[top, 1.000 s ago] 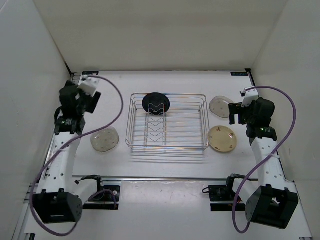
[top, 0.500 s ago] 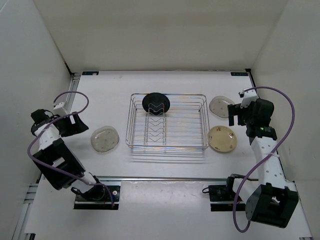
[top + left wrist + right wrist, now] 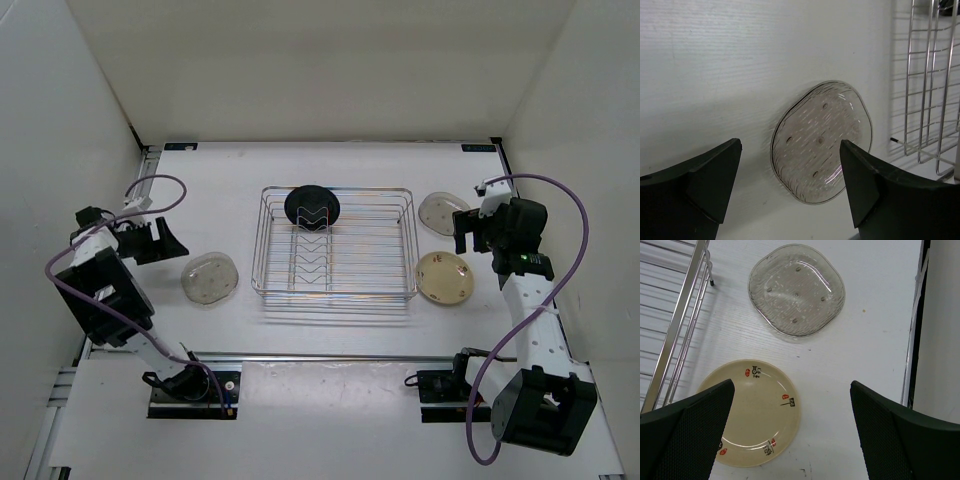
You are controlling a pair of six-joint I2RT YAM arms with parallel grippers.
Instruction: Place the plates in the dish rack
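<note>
The chrome wire dish rack [image 3: 380, 262] sits mid-table. A glossy black plate [image 3: 312, 207] stands in its far prongs. One clear plate [image 3: 210, 279] lies flat left of the rack, also seen in the left wrist view [image 3: 821, 141]. My left gripper [image 3: 170, 243] is open and empty, just left of it and apart; the plate lies beyond the tips [image 3: 790, 192]. Another clear plate [image 3: 441, 212] and the cream-tan plate [image 3: 444, 277] lie right of the rack, also in the right wrist view as clear plate [image 3: 796, 289] and cream plate [image 3: 752, 412]. My right gripper [image 3: 466, 231] hovers open and empty above them [image 3: 792, 432].
White walls close in the table on the left, back and right. The rack's left wall [image 3: 930, 75] is just right of the left clear plate. The rack's right rim [image 3: 682, 325] runs close beside the cream plate. A dark table edge [image 3: 914, 340] lies right of the plates.
My left arm has swung down from the back left, and its open gripper now points at the left clear plate. The right arm has barely moved. No plate has moved.
</note>
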